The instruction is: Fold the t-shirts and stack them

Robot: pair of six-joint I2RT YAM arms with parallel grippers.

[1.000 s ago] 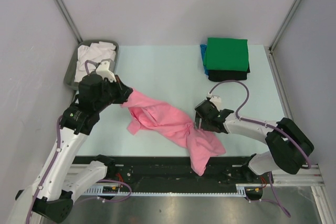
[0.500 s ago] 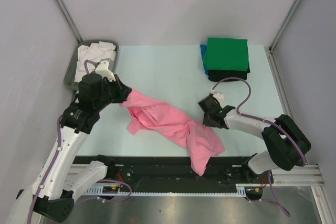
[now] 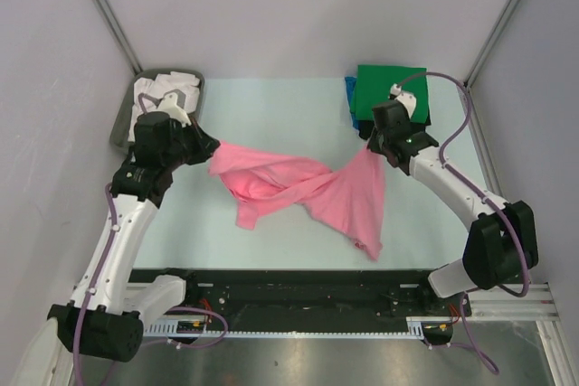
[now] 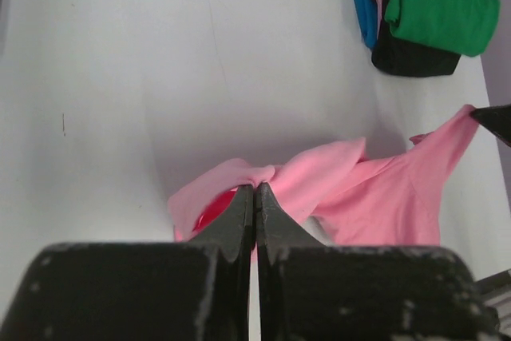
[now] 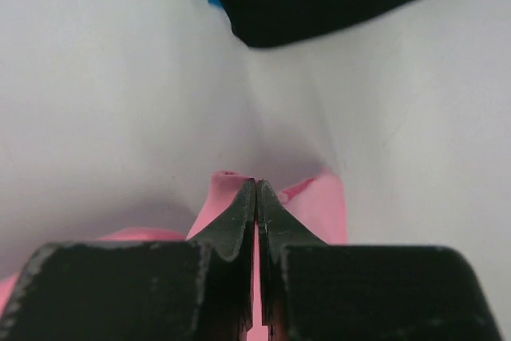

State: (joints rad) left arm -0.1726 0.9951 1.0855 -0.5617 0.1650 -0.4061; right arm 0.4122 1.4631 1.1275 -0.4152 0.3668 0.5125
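The pink t-shirt (image 3: 298,187) hangs twisted and stretched between both arms above the middle of the table. My left gripper (image 3: 213,148) is shut on its left end; in the left wrist view the pink cloth (image 4: 335,185) bunches at the pinched left gripper (image 4: 255,188). My right gripper (image 3: 371,146) is shut on the shirt's right end, and pink cloth (image 5: 323,205) shows around the closed right gripper (image 5: 256,184). A folded stack sits at the back right: green t-shirt (image 3: 391,92) on top, black (image 3: 398,128) below, blue (image 3: 349,97) at its left edge.
A grey tray (image 3: 122,124) at the back left holds a crumpled white t-shirt (image 3: 163,92). Metal frame posts stand at both back corners. A black rail runs along the table's near edge.
My right gripper shut on the pink shirt near the front and carried its end up and back toward the folded stack. The shirt now stretches across; the left arm shifted slightly.
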